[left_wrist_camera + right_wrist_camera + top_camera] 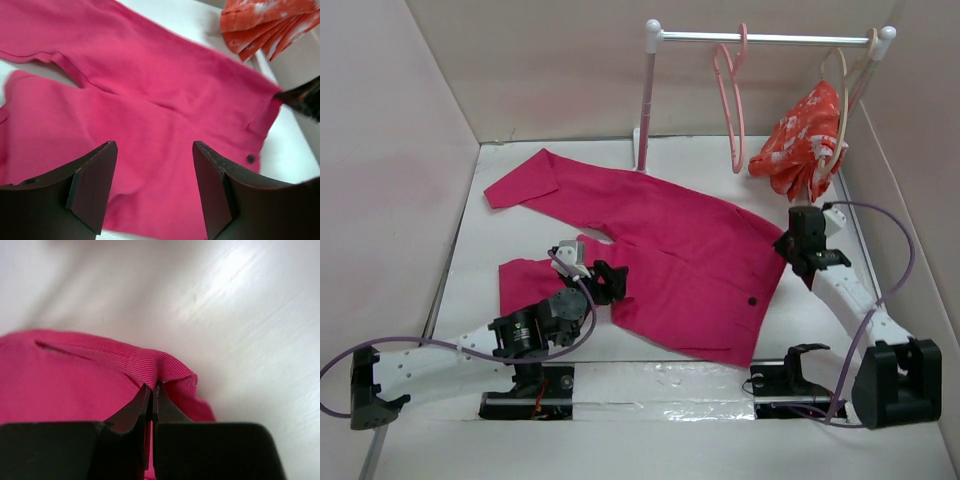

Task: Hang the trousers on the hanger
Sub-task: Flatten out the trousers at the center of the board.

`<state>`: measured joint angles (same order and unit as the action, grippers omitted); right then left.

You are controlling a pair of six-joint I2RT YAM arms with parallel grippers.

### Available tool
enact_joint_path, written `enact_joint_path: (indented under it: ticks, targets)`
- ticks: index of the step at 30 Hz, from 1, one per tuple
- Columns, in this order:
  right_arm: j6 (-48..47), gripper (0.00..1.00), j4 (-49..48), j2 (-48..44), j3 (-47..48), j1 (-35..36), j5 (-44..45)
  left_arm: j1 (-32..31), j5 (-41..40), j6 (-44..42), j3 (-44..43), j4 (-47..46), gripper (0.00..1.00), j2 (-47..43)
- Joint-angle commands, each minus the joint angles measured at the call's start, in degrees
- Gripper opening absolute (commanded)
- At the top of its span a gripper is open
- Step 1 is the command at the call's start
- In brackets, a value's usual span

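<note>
On one table (470, 300): one trousers (670, 250), one left tool (608, 282), one right tool (787, 247).

Pale pinkish walls (390, 120) on three sides; white tabletop (520, 235); white rack (647, 100) at back.

We see the trousers (670, 240), plain magenta-pink and soft, spread flat across the middle of the table (470, 240). The waist lies toward four o'clock, one leg stretches to ten o'clock, and the other reaches toward nine. A dark button (752, 300) sits by the waistband, whose three o'clock corner is puckered upward. The hanger (730, 100), thin salmon-pink plastic, hangs upright by its hook from the rail (770, 38) at one o'clock.
</note>
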<state>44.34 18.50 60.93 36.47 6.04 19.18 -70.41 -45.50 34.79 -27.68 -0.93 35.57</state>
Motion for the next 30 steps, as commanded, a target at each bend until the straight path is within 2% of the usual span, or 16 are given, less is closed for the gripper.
enact_joint_path:
  ticks: [1,2,3,4,6,7,9,11,12,14,15,16,20,25,29,30]
  targets:
    - [-5.58,0.06,-4.89,6.72,7.97,-1.3,13.59,0.36,-0.38,0.11,-1.5,0.13,0.6,2.13]
    - [-5.58,0.14,-3.14,8.05,9.22,-1.3,15.0,0.36,-0.99,0.28,-1.85,0.83,0.62,2.65]
    - [-5.66,0.46,-2.6,9.11,10.1,-1.3,15.18,0.36,-1.52,1.5,-2.46,2.49,0.62,3.62]
    - [-6.45,0.64,-2.07,9.99,10.81,-1.3,14.49,0.36,-1.96,2.21,-2.73,3.55,0.62,3.97]
    - [-7.15,0.82,-2.15,8.95,9.77,1.84,13.35,1.84,-1.79,3.18,-2.73,4.71,0.63,4.5]
    - [-7.42,0.82,-2.76,7.73,8.63,3.17,13.08,2.64,-1.18,3.27,-2.82,4.62,0.64,4.68]
    - [-7.34,0.82,-3.82,2.02,4.42,5.9,11.42,5.88,1.37,3.71,-3.25,5.06,0.64,5.38]
    - [-6.11,0.67,-3.3,-5.5,0.99,9.68,9.4,8.96,4.17,3.97,-3.52,4.97,0.64,6.69]
    - [-7.41,0.45,-4.34,-8.43,-0.59,11.43,4.08,10.89,5.23,4.06,-3.43,4.54,0.64,7.31]
    - [-6.64,0.2,-7.24,-13.44,-4.19,17.93,0.26,18.09,11.61,3.45,-3.34,1.48,0.64,8.89]
    - [-5.5,0.03,-8.64,-16.34,-6.74,19.86,-2.54,20.9,13.83,3.36,-3.52,0.59,0.64,11.08]
    - [-3.92,0.0,-9.27,-16.8,-7.72,21.62,-3.96,26.85,15.94,3.36,-3.61,-1.42,0.64,12.32]
    - [-3.82,0.0,-15.23,-15.23,-11.41,30.59,-10.12,40.58,23.52,4.67,-5.8,-9.25,0.63,19.52]
    - [-3.99,0.0,-22.27,-10.75,-12.56,44.83,-6.8,48.96,22.99,5.91,-15.88,-9.88,0.46,35.68]
    - [-4.52,0.16,-22.47,-3.47,-10.73,50.72,-2.57,53.17,24.32,7.49,-23.98,-6.29,0.46,47.55]
    - [-4.52,0.16,-22.54,-2.84,-10.46,50.73,-2.48,53.19,24.05,7.49,-24.0,-6.19,0.48,48.53]
